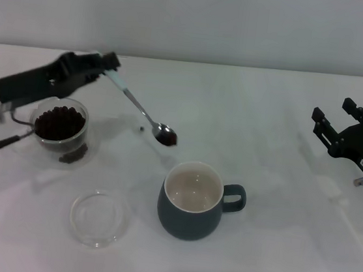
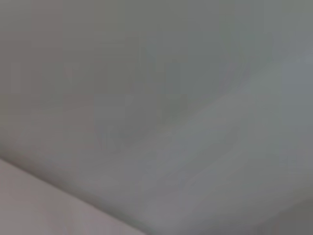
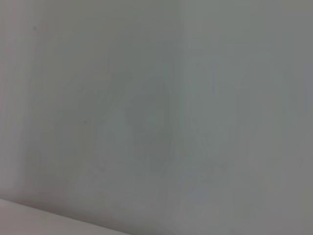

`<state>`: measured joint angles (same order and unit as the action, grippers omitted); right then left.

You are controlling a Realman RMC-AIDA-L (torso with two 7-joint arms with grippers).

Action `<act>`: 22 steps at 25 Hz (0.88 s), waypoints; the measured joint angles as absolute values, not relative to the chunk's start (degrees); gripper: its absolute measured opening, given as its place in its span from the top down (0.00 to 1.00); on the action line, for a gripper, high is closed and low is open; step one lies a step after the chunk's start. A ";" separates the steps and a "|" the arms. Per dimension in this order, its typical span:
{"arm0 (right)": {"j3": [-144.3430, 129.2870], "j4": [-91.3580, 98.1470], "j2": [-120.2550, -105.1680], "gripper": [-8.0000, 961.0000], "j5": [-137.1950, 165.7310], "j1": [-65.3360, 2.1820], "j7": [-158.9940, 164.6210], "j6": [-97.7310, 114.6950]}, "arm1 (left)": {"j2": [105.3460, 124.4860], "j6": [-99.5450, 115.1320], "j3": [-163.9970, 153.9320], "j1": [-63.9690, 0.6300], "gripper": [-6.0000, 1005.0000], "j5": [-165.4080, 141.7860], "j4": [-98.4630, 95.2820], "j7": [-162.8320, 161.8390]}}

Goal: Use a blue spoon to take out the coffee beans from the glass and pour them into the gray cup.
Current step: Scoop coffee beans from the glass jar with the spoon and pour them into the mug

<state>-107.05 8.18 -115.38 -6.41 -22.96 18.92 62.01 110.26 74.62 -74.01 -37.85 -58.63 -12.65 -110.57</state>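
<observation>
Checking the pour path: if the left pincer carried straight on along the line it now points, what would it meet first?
The left pincer, shut on the blue spoon, points toward the gray cup. The line looks free until that cup's rim, though depth is unclear from the head view.

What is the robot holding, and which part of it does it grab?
The left gripper holds the blue spoon by the end of its handle, with coffee beans in the bowl. The right gripper, at the right side, holds nothing.
</observation>
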 joint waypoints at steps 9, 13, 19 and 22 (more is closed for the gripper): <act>-107.05 8.29 -115.42 0.31 -6.51 -22.93 18.90 62.03 | 112.08 74.72 -74.08 -39.25 0.86 -63.98 -12.91 -111.44; -107.28 8.36 -115.49 0.31 -6.51 -22.93 18.91 62.06 | 112.59 74.16 -74.10 -39.84 0.86 -65.83 -12.96 -110.71; -107.56 8.36 -115.51 0.31 -6.67 -22.79 19.00 61.79 | 112.97 73.32 -74.10 -40.50 0.86 -68.29 -14.16 -108.01; -107.58 8.36 -115.55 0.31 -6.69 -22.77 19.07 61.71 | 113.81 72.10 -74.09 -40.71 0.86 -71.17 -16.34 -106.13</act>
<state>-107.58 8.36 -115.55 -6.69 -22.77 19.07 61.71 113.81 72.10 -74.09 -40.71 -71.17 -16.34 -106.13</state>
